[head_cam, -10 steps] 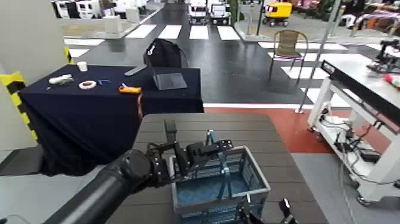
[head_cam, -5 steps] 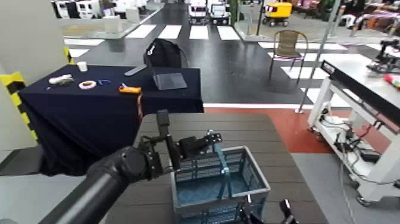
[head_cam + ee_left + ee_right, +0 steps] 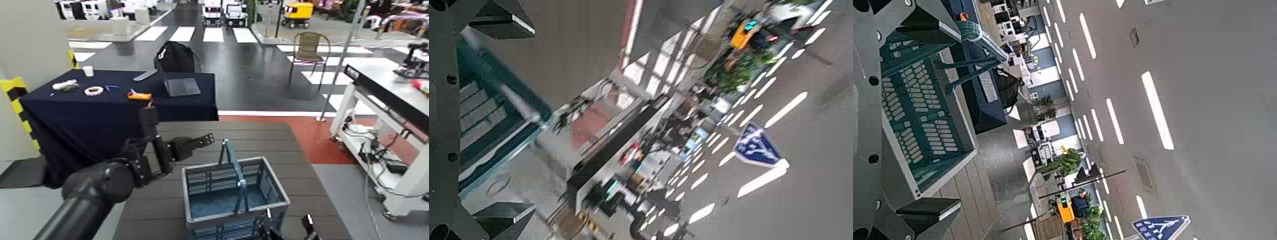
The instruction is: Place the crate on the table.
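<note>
The blue-grey crate [image 3: 233,198] with its teal arched handle [image 3: 233,167] stands upright on the dark brown slatted table [image 3: 255,137], near the front edge. My left gripper [image 3: 177,131] is open and empty, raised above the table just left of and behind the crate, clear of the handle. In the left wrist view the left gripper [image 3: 544,115] is spread wide, with a teal edge of the crate [image 3: 484,100] beside it. My right gripper [image 3: 287,228] sits low at the crate's near right corner, open and empty. The right wrist view shows the crate [image 3: 918,110] between the right gripper's [image 3: 948,110] fingers.
A table draped in navy cloth [image 3: 96,112] stands behind on the left with a laptop [image 3: 180,85] and small items. A white-framed workbench [image 3: 383,96] stands to the right. A chair [image 3: 309,48] and a dark backpack [image 3: 175,57] stand farther back.
My left gripper has let go of the crate's handle and moved up and to the left, away from the crate. The crate stays on the table. The right gripper has not moved.
</note>
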`<control>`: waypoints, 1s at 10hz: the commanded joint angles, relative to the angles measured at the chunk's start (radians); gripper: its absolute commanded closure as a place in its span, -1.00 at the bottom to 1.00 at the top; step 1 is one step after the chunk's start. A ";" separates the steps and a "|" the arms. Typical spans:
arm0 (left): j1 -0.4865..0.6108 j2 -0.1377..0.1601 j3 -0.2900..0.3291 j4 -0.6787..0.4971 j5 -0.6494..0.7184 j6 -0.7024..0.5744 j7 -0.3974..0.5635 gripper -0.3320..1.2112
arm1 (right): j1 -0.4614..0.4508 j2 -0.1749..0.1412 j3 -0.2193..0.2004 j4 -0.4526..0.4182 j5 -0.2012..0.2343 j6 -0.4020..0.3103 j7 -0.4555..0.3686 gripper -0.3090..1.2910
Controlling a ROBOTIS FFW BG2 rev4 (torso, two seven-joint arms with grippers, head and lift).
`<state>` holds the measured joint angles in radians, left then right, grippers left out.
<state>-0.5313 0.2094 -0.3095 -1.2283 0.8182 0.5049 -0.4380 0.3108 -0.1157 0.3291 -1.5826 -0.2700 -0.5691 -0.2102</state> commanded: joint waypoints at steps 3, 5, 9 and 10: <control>0.340 0.011 0.092 -0.327 -0.165 -0.332 0.176 -0.46 | 0.010 0.004 -0.019 -0.008 0.021 0.000 -0.001 -0.44; 0.448 -0.010 0.130 -0.379 -0.272 -0.462 0.205 -0.46 | 0.013 0.005 -0.027 -0.013 0.041 0.006 -0.008 -0.44; 0.634 -0.030 0.170 -0.462 -0.435 -0.597 0.305 -0.45 | 0.022 0.010 -0.036 -0.027 0.057 0.029 -0.018 -0.44; 0.668 -0.030 0.168 -0.471 -0.464 -0.634 0.337 -0.45 | 0.025 0.010 -0.039 -0.028 0.057 0.029 -0.018 -0.44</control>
<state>0.1165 0.1792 -0.1401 -1.6934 0.3709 -0.1090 -0.1016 0.3345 -0.1060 0.2914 -1.6105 -0.2123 -0.5400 -0.2286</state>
